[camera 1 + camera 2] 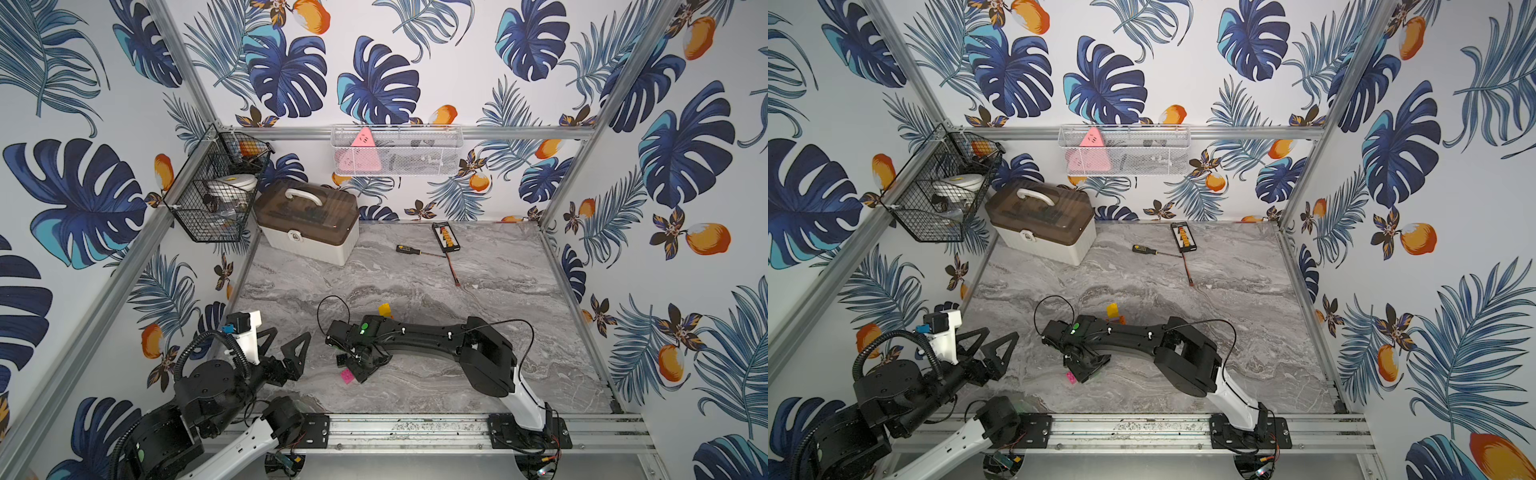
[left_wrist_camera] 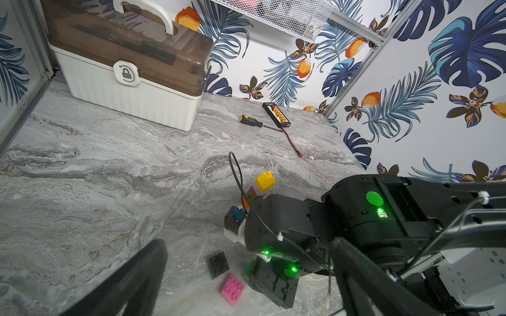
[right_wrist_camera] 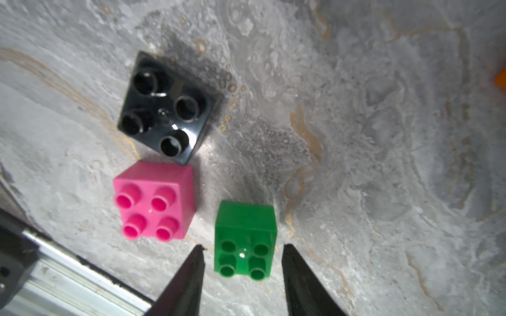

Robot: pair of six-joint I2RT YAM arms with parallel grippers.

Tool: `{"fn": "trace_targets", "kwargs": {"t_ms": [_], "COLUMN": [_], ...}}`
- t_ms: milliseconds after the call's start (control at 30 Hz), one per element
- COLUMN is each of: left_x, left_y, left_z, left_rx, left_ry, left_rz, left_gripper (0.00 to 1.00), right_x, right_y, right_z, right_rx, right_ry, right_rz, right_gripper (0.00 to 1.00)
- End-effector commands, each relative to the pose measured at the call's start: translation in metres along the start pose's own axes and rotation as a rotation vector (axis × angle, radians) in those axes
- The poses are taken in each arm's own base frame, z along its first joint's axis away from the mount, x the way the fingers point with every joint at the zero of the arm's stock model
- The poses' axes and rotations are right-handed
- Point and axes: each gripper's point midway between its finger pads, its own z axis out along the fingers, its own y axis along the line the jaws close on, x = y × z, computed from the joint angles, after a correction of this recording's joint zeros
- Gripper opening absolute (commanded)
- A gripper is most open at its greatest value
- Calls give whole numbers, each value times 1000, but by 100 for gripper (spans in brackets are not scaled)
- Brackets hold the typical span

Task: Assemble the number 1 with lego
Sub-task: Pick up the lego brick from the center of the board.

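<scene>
R gripper (image 3: 243, 247) straddles green brick (image 3: 245, 235), jaws ajar, nothing gripped yet. We centre, then squeeze flat sides. L gripper (image 1: 293, 333) wide open, empty.

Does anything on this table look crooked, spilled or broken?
The black brick lies turned at an angle to the pink brick and green brick, one corner almost touching the pink. Nothing looks spilled or broken.

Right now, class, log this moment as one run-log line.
right tool: open, straddling green brick, not touching | left tool: open, empty | pink brick, black brick: studs up, untouched
</scene>
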Motion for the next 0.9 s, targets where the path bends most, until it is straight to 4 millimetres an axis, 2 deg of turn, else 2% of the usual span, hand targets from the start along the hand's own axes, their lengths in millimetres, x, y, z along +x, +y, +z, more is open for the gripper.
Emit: {"fn": "trace_targets", "kwargs": {"t_ms": [0, 867], "left_x": [-5, -6], "left_y": [0, 4], "left_z": [0, -5], "left_rx": [-4, -5], "left_ry": [-25, -44], "left_rz": [-4, -15], "left_gripper": [99, 99], "right_x": [4, 6], "right_y": [-4, -10], "right_z": [1, 4], "right_rx": [24, 66], "right_ry": [17, 24], "right_rz": [24, 107], "right_gripper": [49, 39]}}
